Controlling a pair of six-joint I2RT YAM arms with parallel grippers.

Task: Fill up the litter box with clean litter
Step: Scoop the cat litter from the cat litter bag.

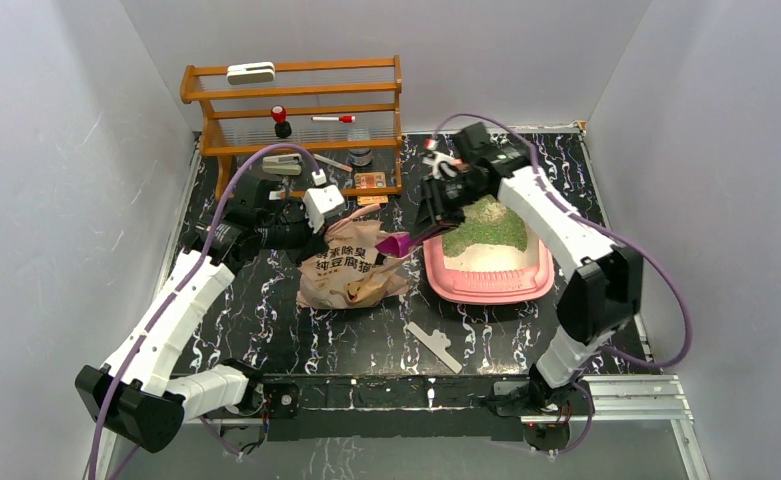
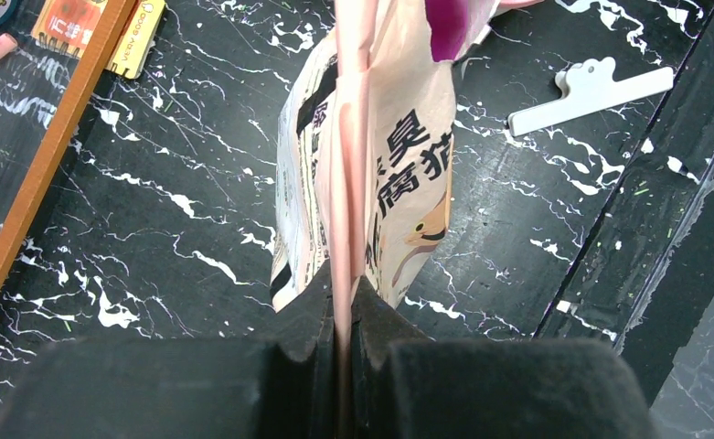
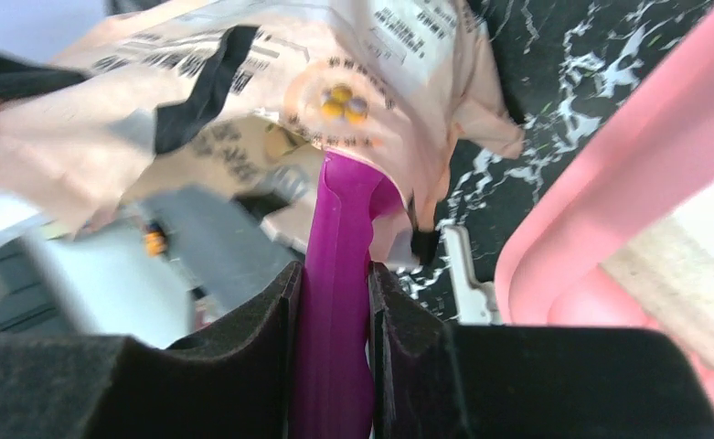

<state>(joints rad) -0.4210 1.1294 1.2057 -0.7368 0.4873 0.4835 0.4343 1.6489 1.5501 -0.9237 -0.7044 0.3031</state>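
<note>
Top view: box [image 1: 486, 292] with litter [image 1: 486, 230] across its far half only; bag [image 1: 351, 275] just left of box.

Left wrist: left pincer [image 2: 344, 302] clamped on bag's top fold, propping it upright.

Right wrist: right pincer [image 3: 332, 293] gripping scoop [image 3: 339, 210], head at bag's mouth, left of box. Probably mid-scoop; next, lift level, carry over box rim, tip.

A purple scoop [image 1: 396, 244] pokes into a beige printed bag [image 1: 351, 275] between wooden rack [image 1: 346, 92] and white clip [image 1: 434, 345].

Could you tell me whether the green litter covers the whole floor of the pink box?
No, the clean litter covers only the far part of the litter box; the near floor is bare.
</note>
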